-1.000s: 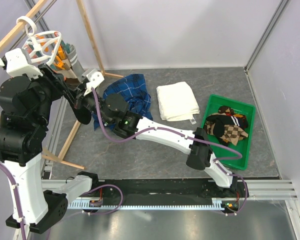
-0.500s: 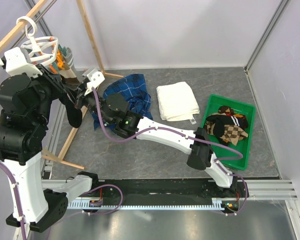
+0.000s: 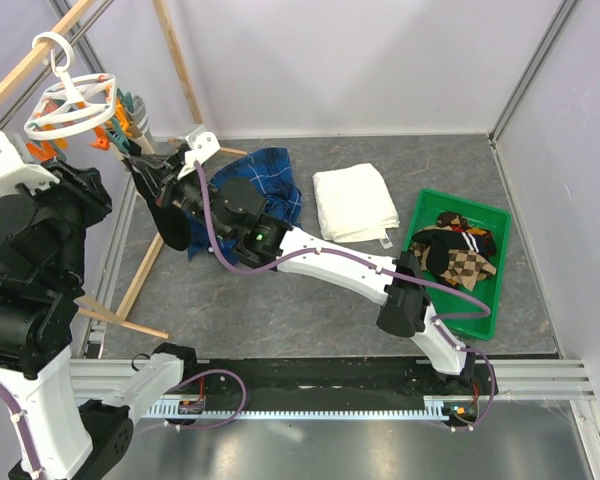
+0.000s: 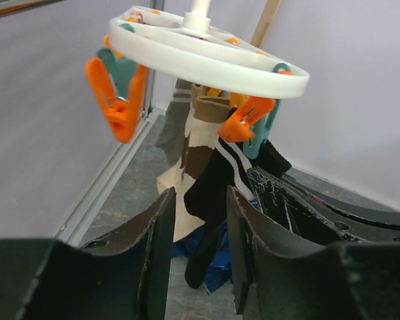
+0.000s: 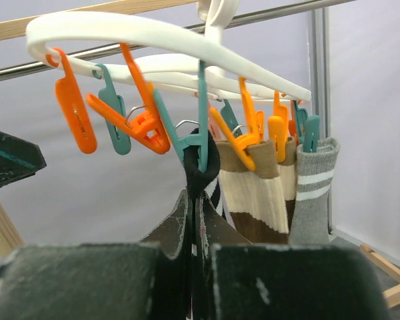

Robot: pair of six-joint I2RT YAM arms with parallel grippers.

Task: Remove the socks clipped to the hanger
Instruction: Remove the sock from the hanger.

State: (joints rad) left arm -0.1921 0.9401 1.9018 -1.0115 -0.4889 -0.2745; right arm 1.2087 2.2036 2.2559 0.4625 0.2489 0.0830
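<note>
Task status, as observed from the room:

- Done: several socks, brown-tan checkered and black among them, lay piled in the green bin (image 3: pixel 425 206) at the right of the table, well apart from the hanger (image 3: pixel 75 103). I judged these as already removed.
- Left: the hanger hung by its hook from the wooden rack pole (image 3: pixel 35 62) at the far left, with at least three socks still clipped under its ring: a black sock (image 5: pixel 201 175), a beige-and-brown striped sock (image 5: pixel 255 199) and a grey sock (image 5: pixel 313 193) with white bands. The exact count was not readable, since the socks overlapped in every view. Several orange and teal pins hung bare.
- Step in hand: the right gripper (image 5: pixel 199 223) was clenched on the black sock just below the teal clothespin (image 5: pixel 201 141) that pinched its cuff. The sock was not yet free; the pin was still biting it.
- The left gripper (image 4: pixel 200 200) sat below and beside the ring, jaws partly apart, grasping nothing; the hanging socks showed through the gap but lay beyond the fingers.
- Not part of the job: the blue plaid shirt (image 3: pixel 272 185) and the folded white towel (image 3: pixel 355 200), both on the table.

Judgement: somewhat past halfway. The black sock needed pulling clear and carrying to the bin, then the same for the striped and grey ones
</note>
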